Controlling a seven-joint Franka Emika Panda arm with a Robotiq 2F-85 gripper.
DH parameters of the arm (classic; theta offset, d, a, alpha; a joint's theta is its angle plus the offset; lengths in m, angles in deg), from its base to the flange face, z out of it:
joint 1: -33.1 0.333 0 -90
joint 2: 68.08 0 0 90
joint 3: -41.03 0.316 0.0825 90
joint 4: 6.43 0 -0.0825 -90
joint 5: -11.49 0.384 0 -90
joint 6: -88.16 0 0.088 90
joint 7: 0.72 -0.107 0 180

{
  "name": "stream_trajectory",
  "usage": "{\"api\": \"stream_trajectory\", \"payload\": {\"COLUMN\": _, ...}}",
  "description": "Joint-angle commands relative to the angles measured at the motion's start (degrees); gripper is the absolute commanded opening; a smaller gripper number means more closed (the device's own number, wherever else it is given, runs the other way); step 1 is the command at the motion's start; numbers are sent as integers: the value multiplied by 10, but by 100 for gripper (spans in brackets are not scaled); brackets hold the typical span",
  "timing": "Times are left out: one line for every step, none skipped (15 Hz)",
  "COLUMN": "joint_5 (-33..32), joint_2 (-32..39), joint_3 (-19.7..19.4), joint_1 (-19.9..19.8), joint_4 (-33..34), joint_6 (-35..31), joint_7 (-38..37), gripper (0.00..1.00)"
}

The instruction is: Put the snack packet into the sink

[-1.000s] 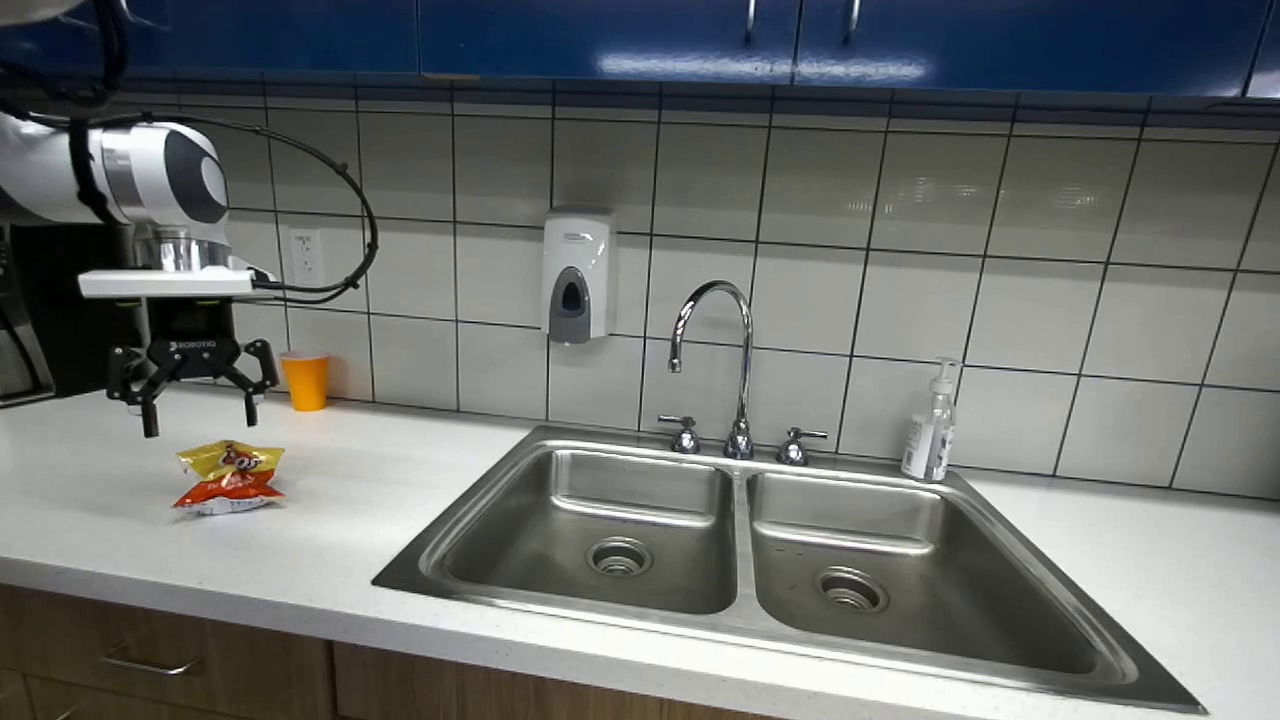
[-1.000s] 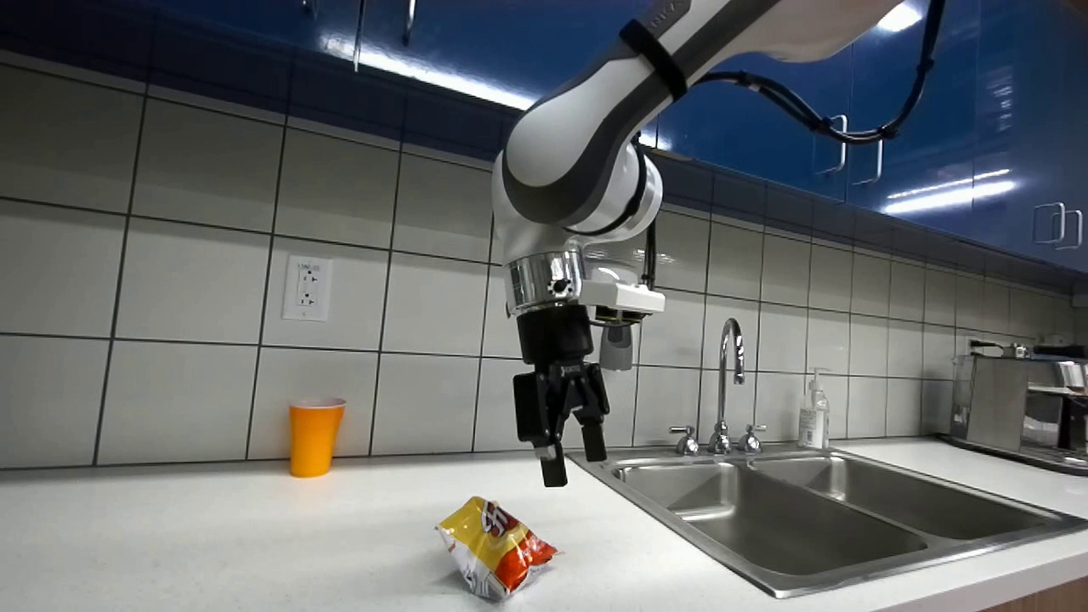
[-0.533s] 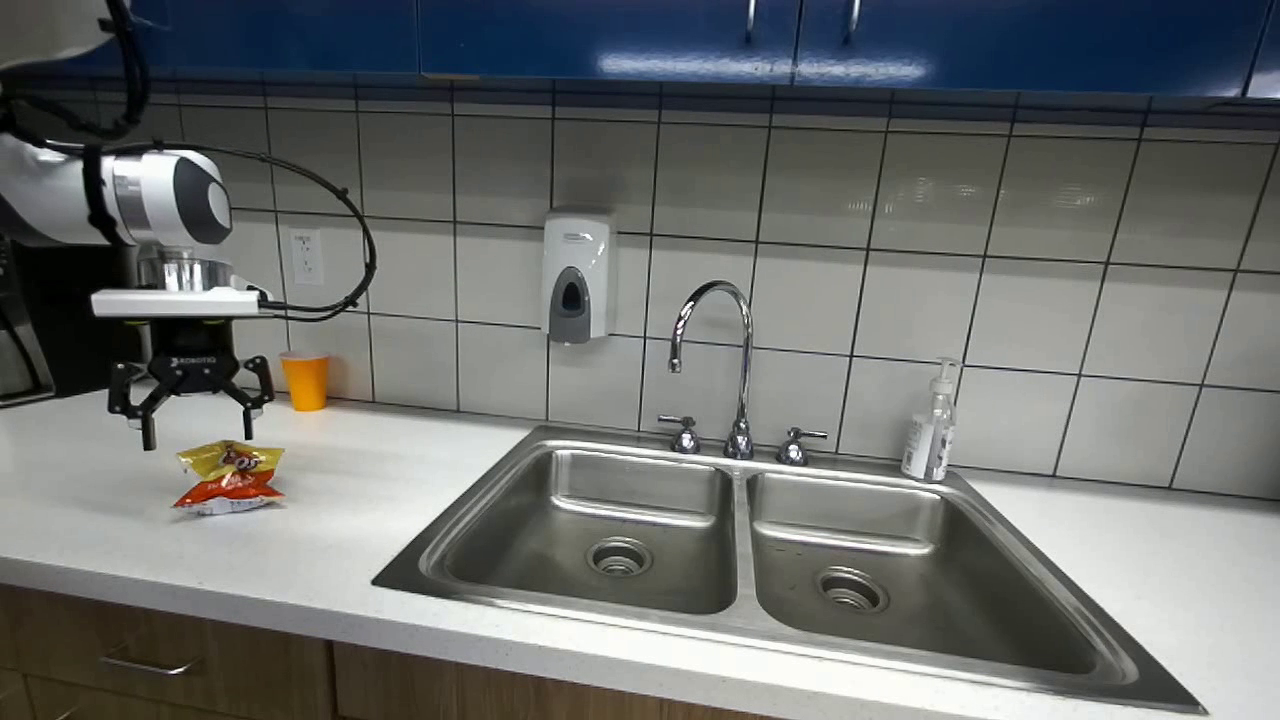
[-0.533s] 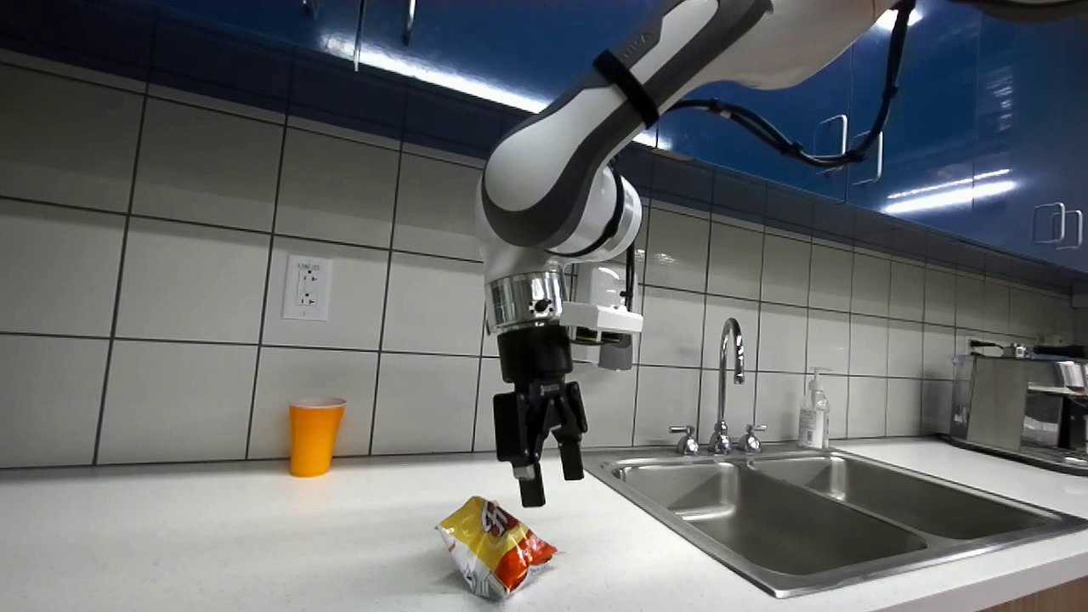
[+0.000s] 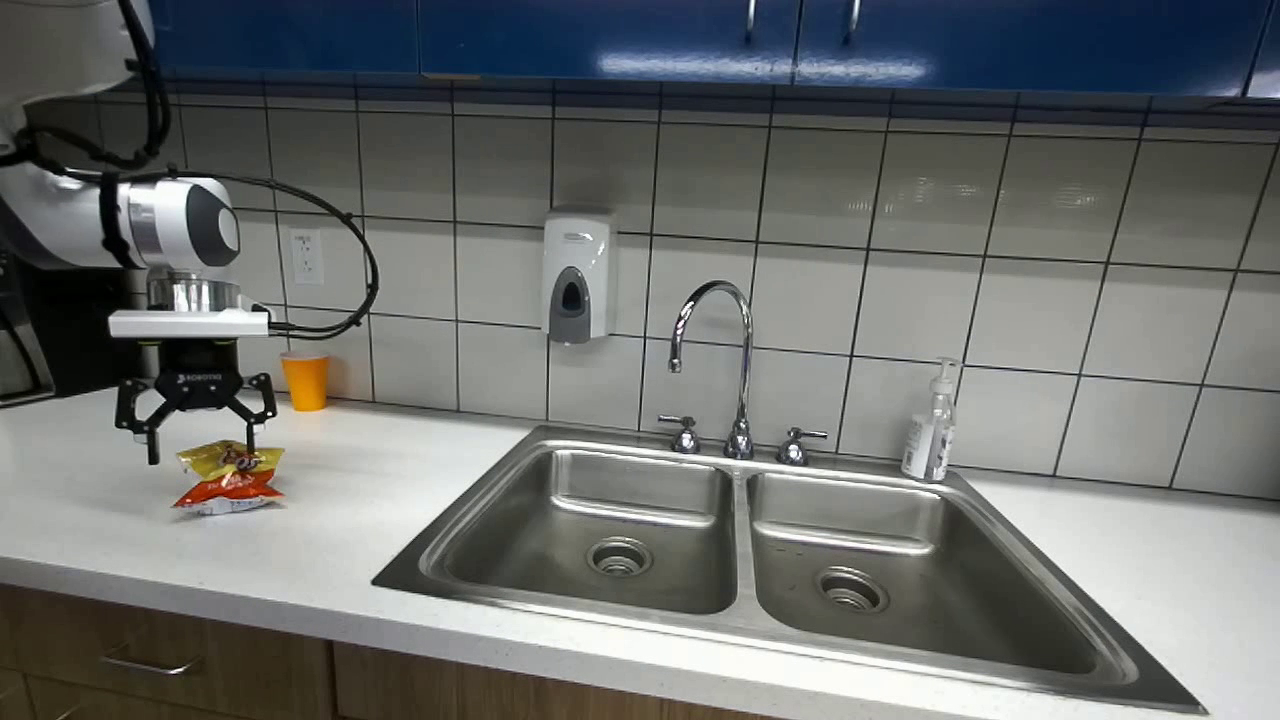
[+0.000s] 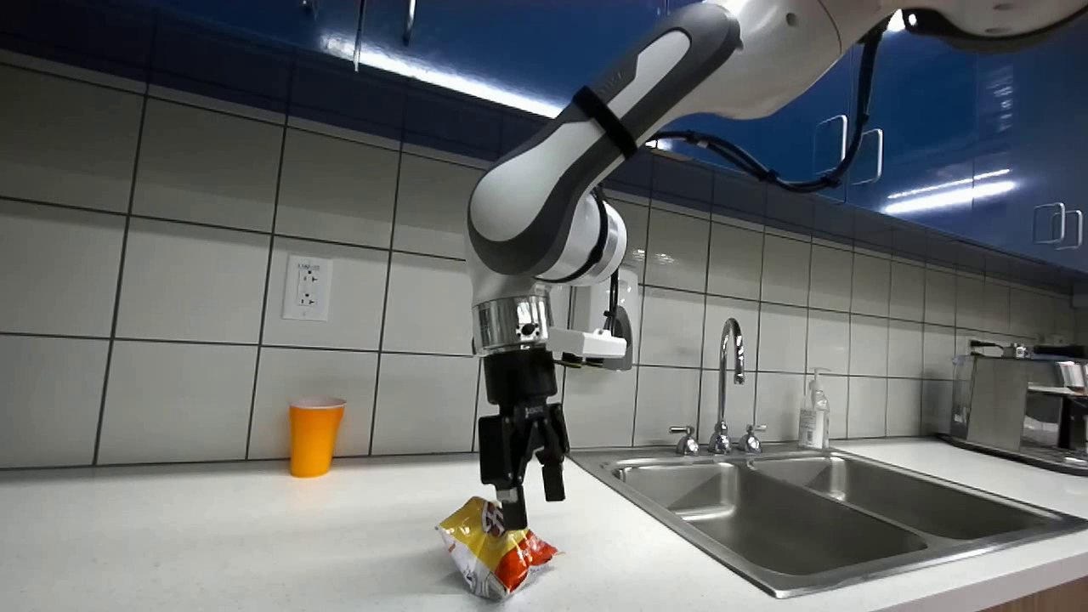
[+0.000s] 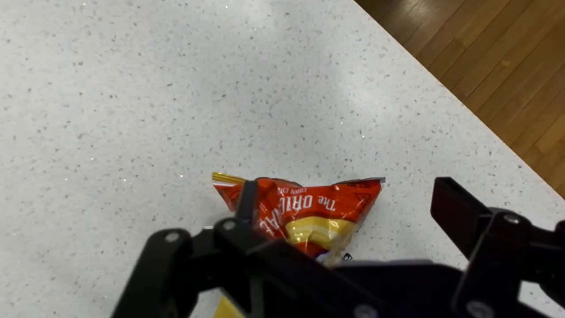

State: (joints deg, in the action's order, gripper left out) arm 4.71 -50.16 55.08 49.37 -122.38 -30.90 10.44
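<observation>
The snack packet, red and yellow with white patches, lies on the white counter in both exterior views [image 5: 230,487] [image 6: 493,552]. My gripper [image 5: 202,448] is open and empty, pointing down just above the packet; it also shows in an exterior view [image 6: 534,500]. In the wrist view the gripper [image 7: 346,194] has its left finger over the left part of the packet [image 7: 322,205]. Its right finger is over bare counter to the right of the packet. The gripper body hides the packet's lower part there. The steel double-basin sink [image 5: 742,560] is well to the right, also in an exterior view [image 6: 690,529].
An orange cup [image 5: 305,382] stands by the tiled wall behind the packet. The chrome faucet [image 5: 743,375] rises behind the sink. A pump bottle [image 5: 930,435] stands at the sink's back corner. A steel appliance [image 6: 1011,399] stands beyond the sink. The counter's front edge shows in the wrist view [image 7: 463,106].
My gripper has come down toward the packet, staying open. In an exterior view one finger now overlaps the packet. The packet, cup and sink have not moved.
</observation>
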Motion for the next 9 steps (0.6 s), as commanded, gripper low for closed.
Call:
{"api": "stream_trajectory", "payload": {"joint_5": -6, "joint_2": 21, "joint_3": 3, "joint_1": -4, "joint_4": 24, "joint_6": 0, "joint_7": 21, "gripper": 100}}
{"api": "stream_trajectory", "payload": {"joint_5": -7, "joint_2": 25, "joint_3": 3, "joint_1": -4, "joint_4": 27, "joint_6": 0, "joint_7": 23, "gripper": 100}}
{"api": "stream_trajectory", "payload": {"joint_5": -7, "joint_2": 29, "joint_3": 3, "joint_1": -4, "joint_4": 30, "joint_6": 0, "joint_7": 25, "gripper": 100}}
{"api": "stream_trajectory", "payload": {"joint_5": -8, "joint_2": 32, "joint_3": 3, "joint_1": -4, "joint_4": 34, "joint_6": 1, "joint_7": 26, "gripper": 100}}
{"api": "stream_trajectory", "payload": {"joint_5": -9, "joint_2": 35, "joint_3": 2, "joint_1": -3, "joint_4": 37, "joint_6": 2, "joint_7": 27, "gripper": 100}}
{"api": "stream_trajectory", "payload": {"joint_5": -10, "joint_2": 40, "joint_3": 2, "joint_1": -3, "joint_4": 41, "joint_6": 3, "joint_7": 27, "gripper": 100}}
{"api": "stream_trajectory", "payload": {"joint_5": -10, "joint_2": 43, "joint_3": 2, "joint_1": -3, "joint_4": 46, "joint_6": 3, "joint_7": 29, "gripper": 100}}
{"api": "stream_trajectory", "payload": {"joint_5": -11, "joint_2": 48, "joint_3": 1, "joint_1": -3, "joint_4": 50, "joint_6": 3, "joint_7": 30, "gripper": 100}}
{"api": "stream_trajectory", "payload": {"joint_5": -12, "joint_2": 52, "joint_3": 1, "joint_1": -3, "joint_4": 55, "joint_6": 4, "joint_7": 30, "gripper": 100}}
